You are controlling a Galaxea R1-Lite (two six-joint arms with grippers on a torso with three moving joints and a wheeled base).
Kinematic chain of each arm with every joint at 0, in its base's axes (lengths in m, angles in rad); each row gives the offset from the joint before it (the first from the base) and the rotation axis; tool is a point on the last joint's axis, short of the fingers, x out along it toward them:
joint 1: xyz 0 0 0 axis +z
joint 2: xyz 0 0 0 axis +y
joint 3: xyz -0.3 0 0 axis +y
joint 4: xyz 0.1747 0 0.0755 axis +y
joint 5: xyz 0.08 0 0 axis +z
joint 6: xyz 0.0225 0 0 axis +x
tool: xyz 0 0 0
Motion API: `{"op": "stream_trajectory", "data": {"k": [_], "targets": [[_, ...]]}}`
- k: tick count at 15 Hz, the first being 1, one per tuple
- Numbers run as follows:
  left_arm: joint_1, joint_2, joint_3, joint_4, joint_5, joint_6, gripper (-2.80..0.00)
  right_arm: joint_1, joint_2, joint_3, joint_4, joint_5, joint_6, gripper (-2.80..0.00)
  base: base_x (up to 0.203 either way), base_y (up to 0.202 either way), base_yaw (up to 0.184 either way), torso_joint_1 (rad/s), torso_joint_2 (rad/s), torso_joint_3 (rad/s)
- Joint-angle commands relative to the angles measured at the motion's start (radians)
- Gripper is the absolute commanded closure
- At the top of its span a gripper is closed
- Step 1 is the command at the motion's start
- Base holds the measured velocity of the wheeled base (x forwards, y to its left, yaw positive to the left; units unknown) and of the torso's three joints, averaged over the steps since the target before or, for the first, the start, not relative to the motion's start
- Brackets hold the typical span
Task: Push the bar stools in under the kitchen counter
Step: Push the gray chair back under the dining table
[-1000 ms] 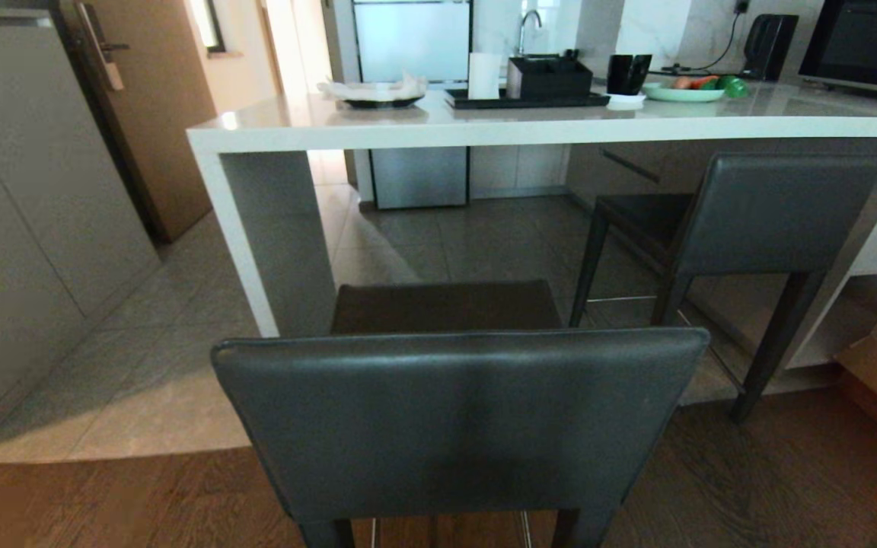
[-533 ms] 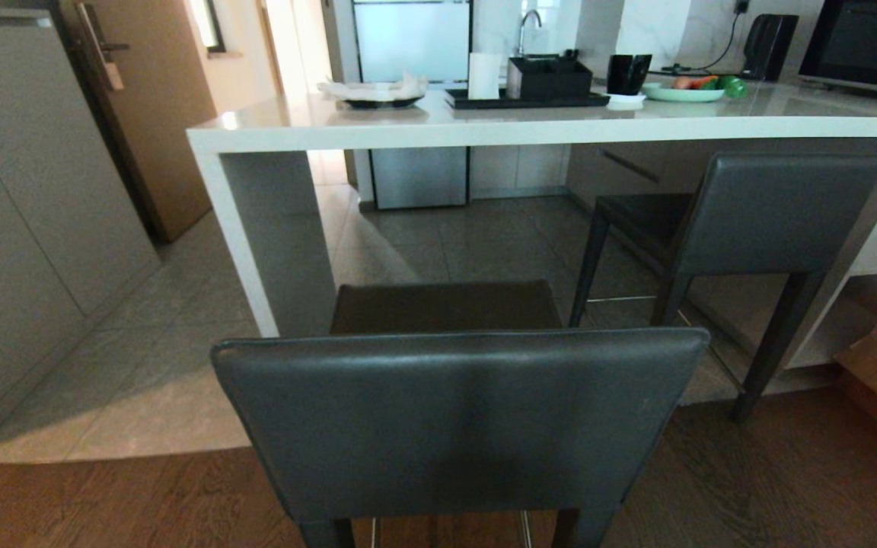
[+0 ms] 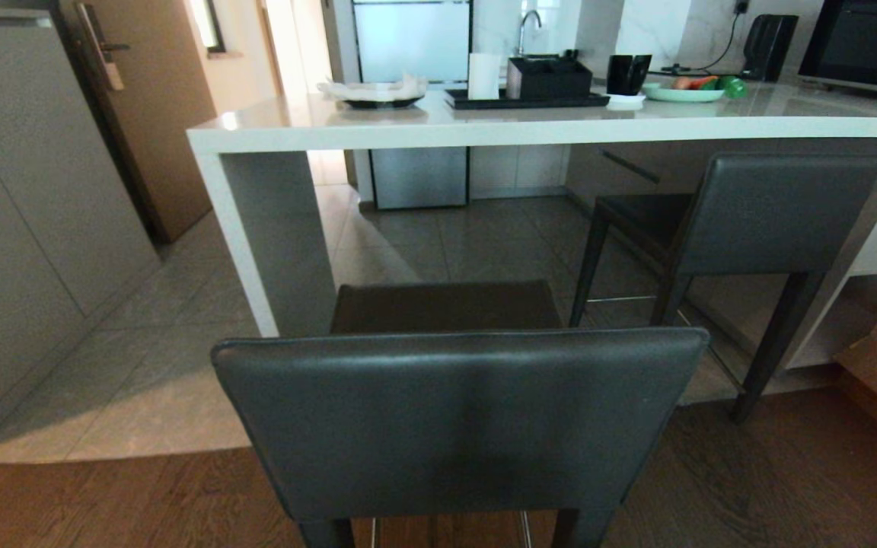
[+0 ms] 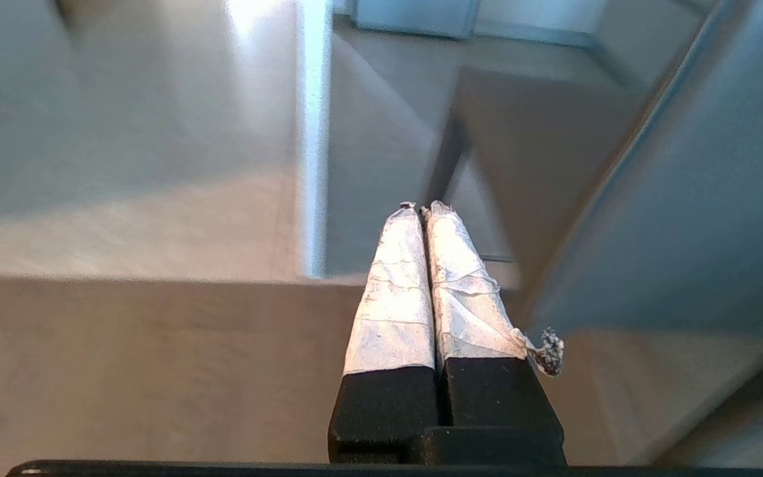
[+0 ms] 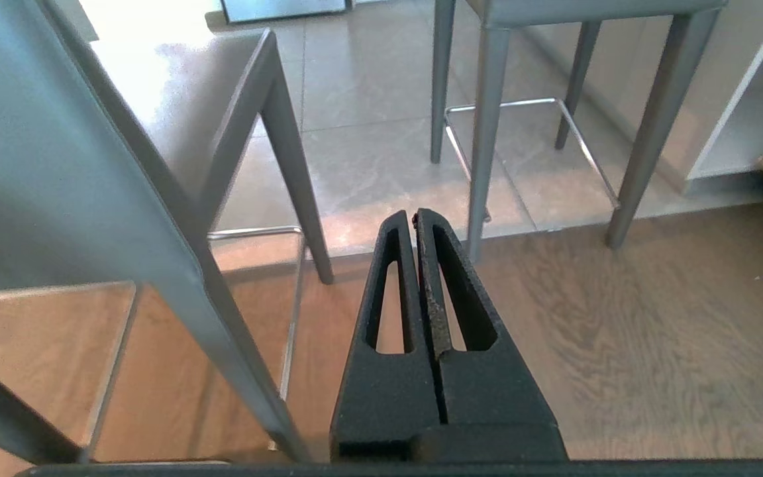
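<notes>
A pale counter (image 3: 423, 122) spans the head view. Near its far edge a dark tray (image 3: 526, 100) carries a black box (image 3: 549, 77) and a white roll (image 3: 483, 75). A green plate (image 3: 684, 93) to the right holds food too small to identify, and a dark dish (image 3: 382, 100) near the left end holds something white.

The near stool (image 3: 457, 418) stands out from the counter on wood floor, its backrest filling the foreground, its seat just reaching the counter's front edge and its legs cut off below. The far stool (image 3: 743, 221) sits farther right, its seat tucked under the counter. Open floor lies between them and to the left of the counter's side panel (image 3: 275, 236).

Neither arm shows in the head view. The left gripper (image 4: 419, 209), fingers pressed together and empty, hangs beside the near stool's left side. The right gripper (image 5: 415, 215), also clenched and empty, hangs beside its right side.
</notes>
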Motion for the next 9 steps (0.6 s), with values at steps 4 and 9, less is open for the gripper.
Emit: {"op": "stream_trajectory", "data": {"k": [4, 9], "targets": [[0.003, 0.635, -0.053, -0.441, 0.003, -0.006, 0.0, -0.001, 0.567, -0.056, -0.38, -0.007, -0.005, 0.0, 0.0, 0.0, 0.0, 0.0, 0.0, 0.0], [-0.047, 1.011, 0.028, -0.874, 0.056, 0.023, 0.0, 0.107, 0.926, -0.048, -0.725, -0.014, -0.007, 0.0, 0.0, 0.0, 0.0, 0.0, 0.0, 0.0]]}}
